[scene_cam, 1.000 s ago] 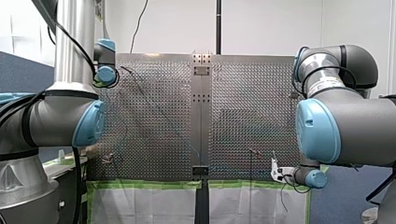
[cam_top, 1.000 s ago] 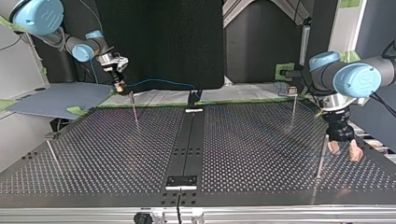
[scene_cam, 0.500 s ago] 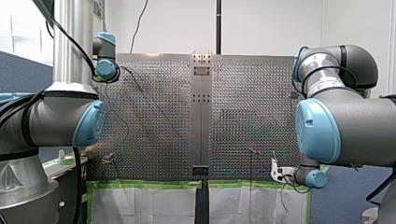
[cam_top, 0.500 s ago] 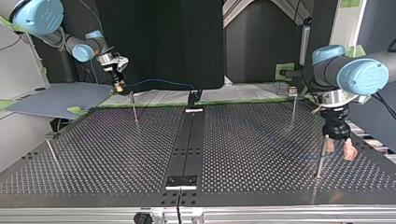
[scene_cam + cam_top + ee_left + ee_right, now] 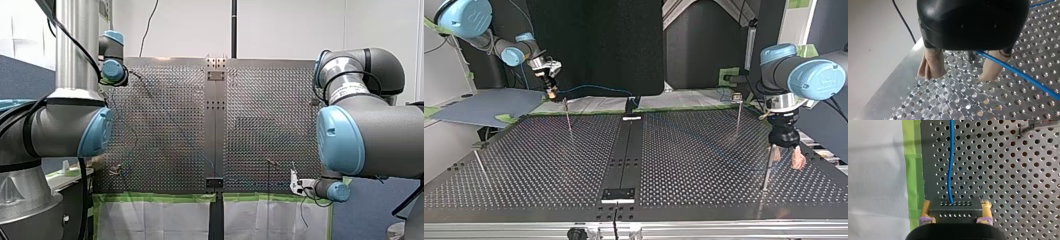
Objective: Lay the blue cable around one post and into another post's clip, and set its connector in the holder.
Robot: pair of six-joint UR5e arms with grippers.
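Presently, the right arm's gripper (image 5: 956, 206), at the top view's upper left, is clamped by its yellow pads (image 5: 926, 208) on the black perforated rectangular connector (image 5: 955, 210). The thin blue cable (image 5: 950, 165) leads away from it. At that view's middle right, the left arm's black gripper (image 5: 960, 75) stands wide, and the cable runs past its beige pads (image 5: 931, 65).

Grey arms (image 5: 385, 130), blue joint caps (image 5: 340, 141)

Perforated table (image 5: 539, 165): thin posts (image 5: 568, 117) standing upright, blue cable (image 5: 950, 157) running across it (green tape (image 5: 913, 170) along one edge).
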